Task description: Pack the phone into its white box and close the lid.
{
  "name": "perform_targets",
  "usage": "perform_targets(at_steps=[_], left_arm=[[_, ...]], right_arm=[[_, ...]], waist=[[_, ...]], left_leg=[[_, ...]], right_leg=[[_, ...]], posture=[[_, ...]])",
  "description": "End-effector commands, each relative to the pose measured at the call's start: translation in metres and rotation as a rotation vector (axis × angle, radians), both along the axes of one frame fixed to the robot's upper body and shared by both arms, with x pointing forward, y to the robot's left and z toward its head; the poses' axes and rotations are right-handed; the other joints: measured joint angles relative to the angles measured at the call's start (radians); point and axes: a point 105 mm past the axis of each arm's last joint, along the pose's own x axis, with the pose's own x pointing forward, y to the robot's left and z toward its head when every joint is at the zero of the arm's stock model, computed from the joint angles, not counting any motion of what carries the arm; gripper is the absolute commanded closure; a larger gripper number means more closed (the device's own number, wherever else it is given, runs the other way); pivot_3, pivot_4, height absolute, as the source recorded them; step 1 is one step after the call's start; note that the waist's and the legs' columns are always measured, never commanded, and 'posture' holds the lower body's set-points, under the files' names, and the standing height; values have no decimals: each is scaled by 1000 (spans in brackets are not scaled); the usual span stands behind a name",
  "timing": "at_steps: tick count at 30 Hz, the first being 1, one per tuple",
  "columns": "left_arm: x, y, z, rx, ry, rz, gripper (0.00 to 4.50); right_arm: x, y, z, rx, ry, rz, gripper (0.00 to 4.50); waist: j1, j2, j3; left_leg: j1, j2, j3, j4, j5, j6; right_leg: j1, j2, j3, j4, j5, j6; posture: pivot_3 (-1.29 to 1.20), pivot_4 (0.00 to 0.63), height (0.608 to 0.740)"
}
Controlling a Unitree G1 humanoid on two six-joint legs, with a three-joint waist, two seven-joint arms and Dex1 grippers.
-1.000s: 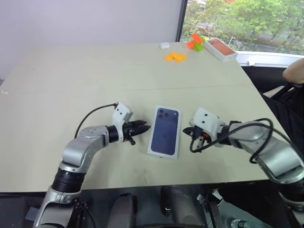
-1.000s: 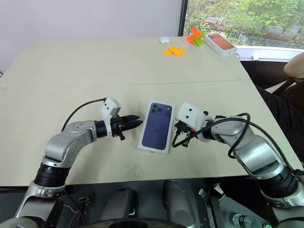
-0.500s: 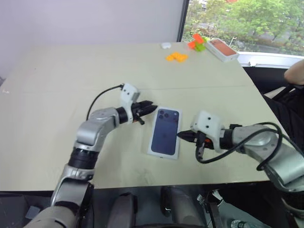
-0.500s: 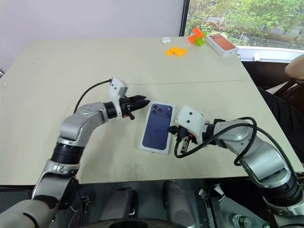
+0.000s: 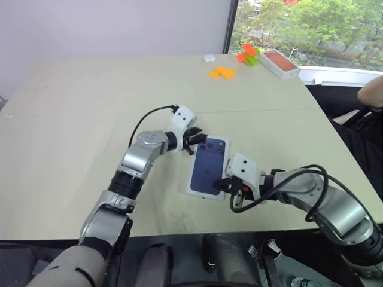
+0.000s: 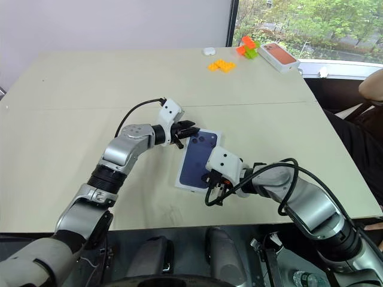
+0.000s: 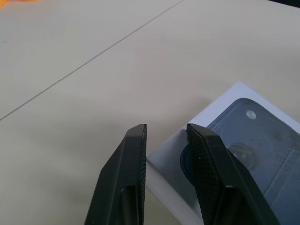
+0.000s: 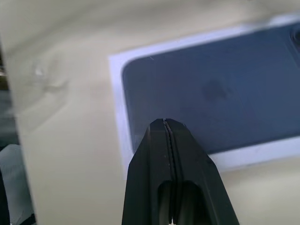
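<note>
The lid (image 5: 208, 168), white with a dark blue phone printed on top, lies flat on the table at the centre, and what is under it cannot be seen. The phone is hidden, and the white box is not visible as a separate thing. My left gripper (image 5: 197, 139) is open with a narrow gap, its fingertips (image 7: 140, 129) just above the lid's far left corner (image 7: 220, 154) and nothing between them. My right gripper (image 6: 206, 178) is shut and empty, its tips (image 8: 165, 121) over the lid's near right part.
At the table's far right stand a box with an orange-red top (image 5: 278, 61), orange bricks (image 5: 221, 72), green and orange blocks (image 5: 246, 54) and a small white object (image 5: 207, 57). A person's arm (image 5: 370, 89) shows past the right edge.
My left gripper has swung forward and right, from beside the lid's left edge to its far left corner. My right gripper has drawn back and left, over the lid's near right part.
</note>
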Motion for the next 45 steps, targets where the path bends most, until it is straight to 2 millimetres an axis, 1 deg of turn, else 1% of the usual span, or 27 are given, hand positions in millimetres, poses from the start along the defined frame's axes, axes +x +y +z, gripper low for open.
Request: perform_targets(at_steps=[1, 2, 3, 5, 6, 7, 10, 11, 13, 14, 16, 19, 21, 25, 29, 32, 36, 40, 45], left_arm=[[-1, 4, -26, 68, 69, 40, 3049], [-1, 4, -24, 50, 62, 41, 3049], [-3, 2, -16, 3, 36, 32, 3049], [-6, 1, 8, -146, -14, 18, 3049], [-7, 8, 21, -227, -23, 35, 3049], [-8, 15, 30, -275, -26, 47, 3049], [-15, 35, 41, -320, -37, 62, 3049], [-21, 47, 39, -284, -42, 65, 3049], [-30, 61, 33, -223, -42, 65, 3049], [-36, 69, 26, -174, -32, 62, 3049], [-46, 77, 17, -117, -19, 45, 3049], [-58, 80, 8, -64, 8, 14, 3049], [-64, 79, 2, -36, 18, -8, 3049], [-77, 66, -7, 18, 32, -90, 3049], [-86, 53, -18, 83, 29, -157, 3049], [-87, 47, -23, 100, 23, -174, 3049], [-86, 44, -23, 92, 18, -176, 3049], [-80, 40, -15, 32, 8, -148, 3049], [-76, 41, -8, -33, 18, -117, 3049]], right_arm=[[2, -2, -1, -6, -7, -19, 4500], [2, -2, -1, -4, -13, -19, 4500], [2, -1, 2, 7, -24, -14, 4500], [1, 2, 11, 38, -59, 4, 4500], [3, 2, 19, 61, -88, -1, 4500], [5, 2, 25, 76, -107, -6, 4500], [12, -3, 37, 91, -144, -49, 4500], [17, -8, 40, 79, -161, -75, 4500], [22, -15, 44, 61, -181, -106, 4500], [26, -20, 43, 42, -186, -130, 4500], [30, -27, 42, 12, -190, -161, 4500], [36, -35, 36, -23, -185, -198, 4500], [38, -39, 32, -43, -179, -215, 4500], [40, -42, 22, -74, -150, -227, 4500], [32, -34, 14, -77, -122, -181, 4500], [30, -30, 10, -74, -110, -172, 4500], [30, -26, 9, -63, -109, -156, 4500], [32, -25, 15, -50, -121, -151, 4500], [32, -25, 19, -50, -132, -145, 4500]], waist=[[0, 0, 0], [0, 0, -1], [0, 0, -1], [-1, 0, -1], [-1, 0, -1], [-4, 0, 0], [-6, -1, 0], [-6, 0, 0], [-9, 0, 0], [-8, 0, 0], [-7, 0, 0], [2, 0, 0], [2, 0, 0], [-2, 0, 0], [-4, 0, 0], [-3, 0, 0], [-3, 0, 0], [-3, 0, 0], [-3, 0, 0]], left_leg=[[0, 0, 0, 0, 0, 0], [0, 0, 0, 0, 0, 0], [0, 0, 0, 0, 0, 0], [0, 0, 0, 0, 0, 0], [0, 0, -1, 0, 0, 0], [0, 1, -1, 0, 0, 0], [-1, 1, -2, 0, 0, 0], [-1, 1, -2, 0, 0, 0], [0, 2, -2, -1, 0, 0], [0, 2, -2, -2, 0, 0], [1, 2, -1, -2, 0, 0], [-1, 1, -1, -1, 0, 0], [-1, 1, -1, -1, 0, 0], [-1, 0, 0, -1, 0, 0], [-1, 0, -1, -1, 0, 0], [-1, 1, 0, -1, 0, 0], [0, 1, -1, -1, 0, 0], [-1, 1, -1, -1, 0, 0], [-1, 1, -1, -1, 0, 0]], right_leg=[[0, 0, 0, 0, 0, 0], [0, 0, 0, 0, 0, 0], [1, 0, 0, 0, 0, 0], [1, 0, 0, 0, 0, 0], [1, 0, 0, 0, 0, 0], [0, 0, 0, 0, 0, 1], [-3, 1, 1, 1, 2, 4], [-3, 1, 1, 1, 2, 4], [-3, 1, 1, 1, 2, 3], [-3, 1, 1, 1, 2, 3], [-3, 1, 0, 1, 1, 3], [-3, 0, 0, 0, 0, 0], [-3, -1, 0, -1, -1, -1], [-3, -2, 2, -2, -1, 0], [-3, -1, 1, -2, -1, 1], [-3, 0, 1, -1, -1, 1], [-3, 0, 1, -1, -1, 0], [-3, 0, 1, -1, -1, 1], [-3, 0, 1, -1, -1, 1]], posture=[[0, 150, 740], [0, 150, 740], [0, 150, 740], [0, 150, 740], [0, 150, 740], [0, 150, 740], [0, 150, 740], [0, 150, 740], [0, 150, 740], [0, 150, 740], [0, 150, 740], [0, 150, 740], [0, 150, 740], [0, 150, 740], [0, 150, 740], [0, 150, 740], [0, 150, 740], [0, 150, 740], [0, 150, 740]])
